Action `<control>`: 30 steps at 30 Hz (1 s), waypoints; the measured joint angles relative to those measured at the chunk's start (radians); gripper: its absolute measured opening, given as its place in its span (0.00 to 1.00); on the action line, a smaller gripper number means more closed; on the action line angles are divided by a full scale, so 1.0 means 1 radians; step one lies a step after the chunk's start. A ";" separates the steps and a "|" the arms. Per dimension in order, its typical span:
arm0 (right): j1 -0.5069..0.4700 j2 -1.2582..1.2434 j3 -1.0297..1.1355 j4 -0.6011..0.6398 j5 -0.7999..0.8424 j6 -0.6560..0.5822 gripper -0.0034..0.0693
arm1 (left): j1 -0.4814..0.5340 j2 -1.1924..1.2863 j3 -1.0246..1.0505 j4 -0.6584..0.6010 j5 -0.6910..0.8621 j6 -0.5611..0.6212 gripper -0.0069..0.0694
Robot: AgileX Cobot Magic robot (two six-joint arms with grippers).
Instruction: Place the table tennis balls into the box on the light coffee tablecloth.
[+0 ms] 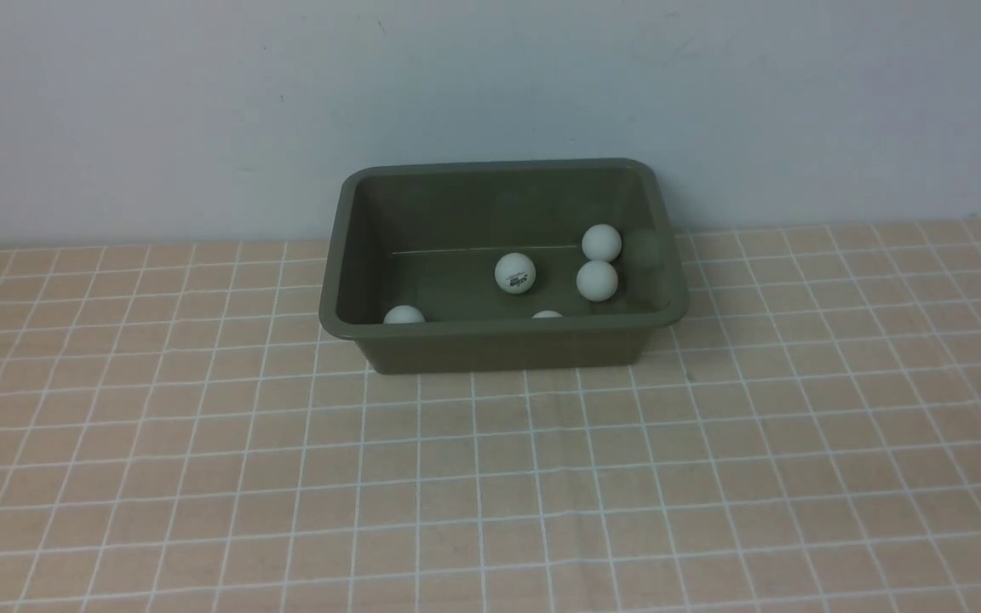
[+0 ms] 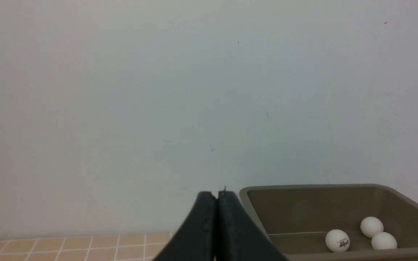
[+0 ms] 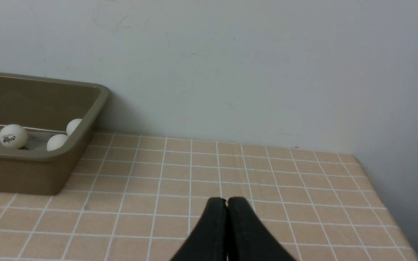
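Looking at the box point(image 1: 503, 340), I count five table tennis balls point(image 1: 515, 273) inside: three toward its right half, two peeking over the near wall; a sixth isn't visible, maybe hidden behind that wall. None lie loose on the light coffee tablecloth point(image 1: 490, 494) in any view, so the job looks done or nearly.

Left gripper point(image 2: 217, 197) sits pinched closed w/ nothing in it, box ahead and off to its right. Right gripper point(image 3: 227, 203) is likewise pressed closed & empty, high over the cloth, box ahead to its left, well apart. Neither arm shows in the front view.

Cloth lies flat on the tabletop; plain pale wall point(image 1: 490, 102) stands right behind the box.
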 joint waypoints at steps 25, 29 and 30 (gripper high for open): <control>0.000 0.001 0.119 0.059 -0.400 -0.008 0.02 | 0.000 0.000 0.168 0.001 -0.131 0.000 0.01; 0.000 0.001 0.180 0.059 -0.504 -0.026 0.02 | 0.000 0.000 0.168 0.001 -0.131 0.000 0.01; 0.000 0.001 0.194 0.059 -0.514 -0.027 0.02 | 0.000 0.000 0.168 0.001 -0.131 0.000 0.01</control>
